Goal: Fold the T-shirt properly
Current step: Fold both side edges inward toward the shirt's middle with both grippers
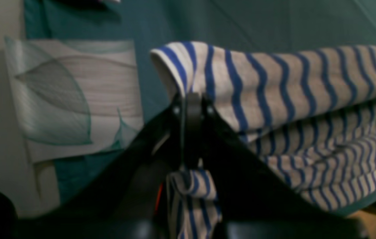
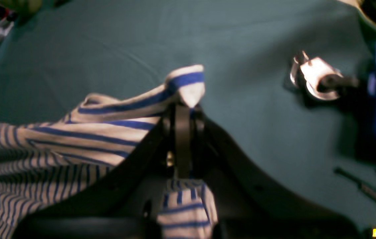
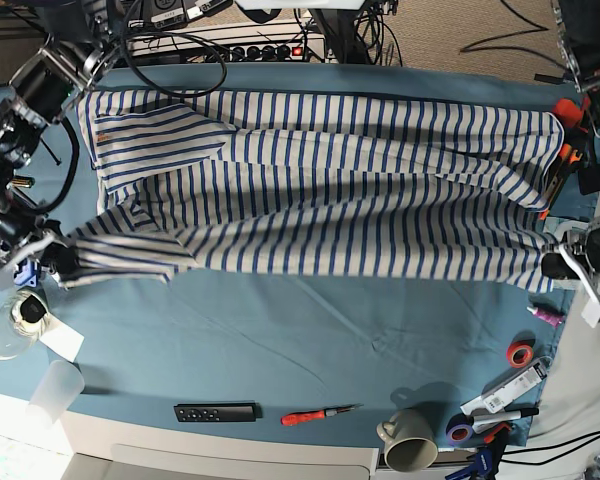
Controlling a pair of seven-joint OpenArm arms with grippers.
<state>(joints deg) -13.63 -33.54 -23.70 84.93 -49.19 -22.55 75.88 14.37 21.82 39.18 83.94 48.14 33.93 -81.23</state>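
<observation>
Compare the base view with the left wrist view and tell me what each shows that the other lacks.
Only the base view shows the whole T-shirt stretched across the blue table, plus a remote control, a red screwdriver, a mug and a roll of red tape along the near edge.

Only the left wrist view shows, close up, the left gripper with its jaws shut on a bunched striped edge, and a leaf-patterned sheet beside it.

Both show the striped T-shirt and the blue table cover.

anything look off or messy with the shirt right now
The T-shirt is stretched across the table but rumpled: near the right pincer, a sleeve lies folded over askew. Otherwise nothing looks spilled or damaged.
</observation>
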